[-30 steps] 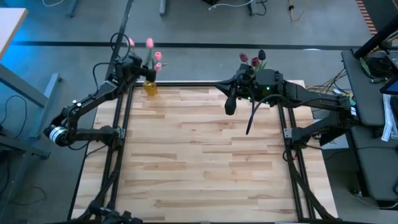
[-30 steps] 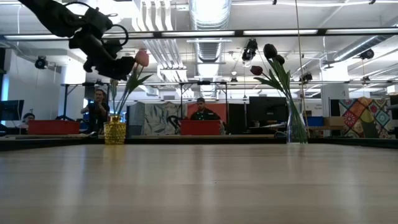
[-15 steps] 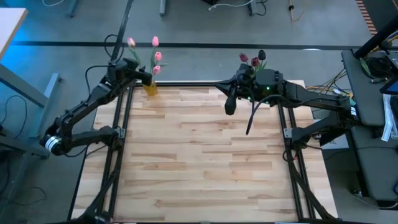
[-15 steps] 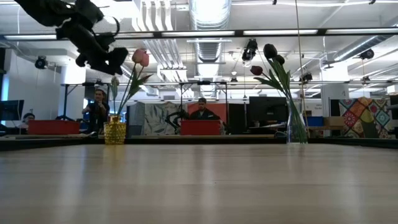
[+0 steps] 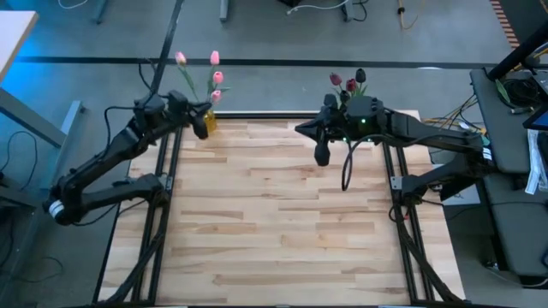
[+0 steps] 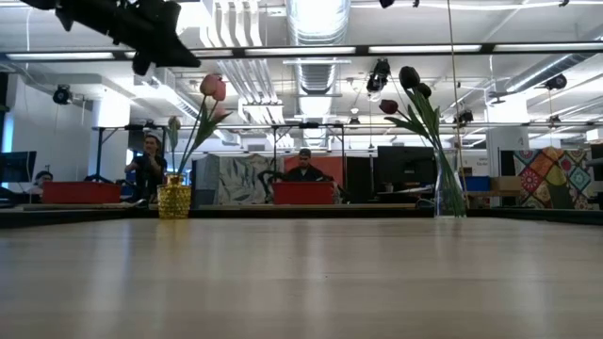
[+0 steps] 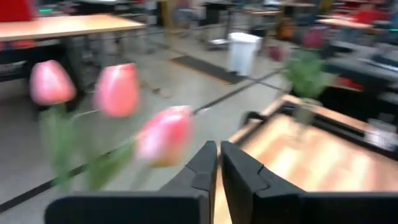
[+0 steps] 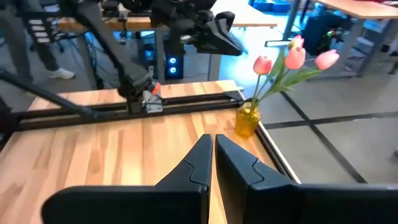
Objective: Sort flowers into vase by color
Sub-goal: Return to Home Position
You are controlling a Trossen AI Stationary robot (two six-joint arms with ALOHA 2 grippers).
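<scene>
A yellow vase [image 6: 174,201] stands at the far edge of the bench [image 6: 301,282], holding pink tulips [image 6: 213,87] whose stems lean up and to the vase's right. Above the vase, the dark left arm [image 6: 141,24] hangs clear of the blooms. Well to the vase's right stands a clear vase [image 6: 450,193] of dark maroon tulips [image 6: 409,77]. Beyond the yellow vase, people [image 6: 304,169] show in the room

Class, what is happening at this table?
Sorting looks done. The pink tulips stand in the yellow vase, the maroon tulips in the clear vase, both at the table's far edge. Both claws are shut and empty: the left claw raised beside the yellow vase, the right claw over the table near the clear vase.
</scene>
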